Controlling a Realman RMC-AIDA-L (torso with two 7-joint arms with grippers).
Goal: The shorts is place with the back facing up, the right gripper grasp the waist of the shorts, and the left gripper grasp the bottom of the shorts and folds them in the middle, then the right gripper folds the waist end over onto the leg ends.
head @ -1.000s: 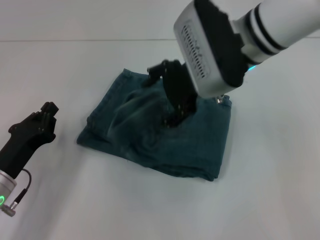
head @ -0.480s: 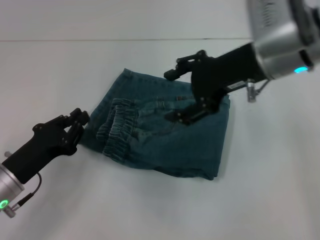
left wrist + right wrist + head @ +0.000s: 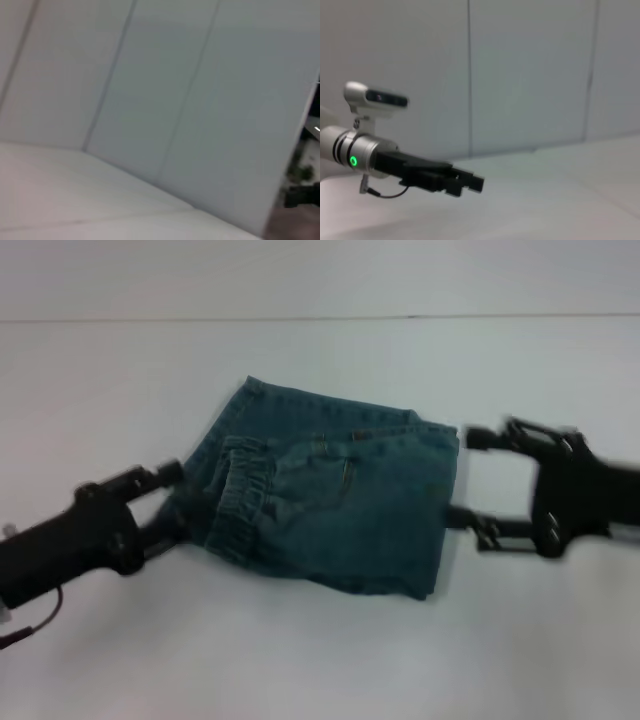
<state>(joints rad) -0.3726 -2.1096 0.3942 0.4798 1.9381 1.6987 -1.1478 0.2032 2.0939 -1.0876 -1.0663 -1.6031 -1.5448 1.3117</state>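
Note:
The shorts point(image 3: 340, 510) lie folded in a compact blue-green denim bundle in the middle of the white table point(image 3: 320, 660). Their ruffled elastic waist point(image 3: 238, 495) rests on top, toward the left side of the bundle. My right gripper point(image 3: 462, 477), black and skeletal, hovers just off the bundle's right edge, open and holding nothing. The left gripper point(image 3: 175, 502) is raised at the bundle's left edge with its fingers apart, close to the cloth. The leg hems stick out at the left, past the waist. In the right wrist view the left gripper point(image 3: 470, 182) shows on its silver wrist with a green ring.
White table surface surrounds the bundle on all sides, with a pale panelled wall point(image 3: 165, 90) behind. The left wrist view shows this wall, the table point(image 3: 60, 185) and some dark objects past the wall's edge at right.
The right gripper has pulled off to the right of the shorts. The waist now lies folded over. The left gripper has moved in to the bundle's left edge.

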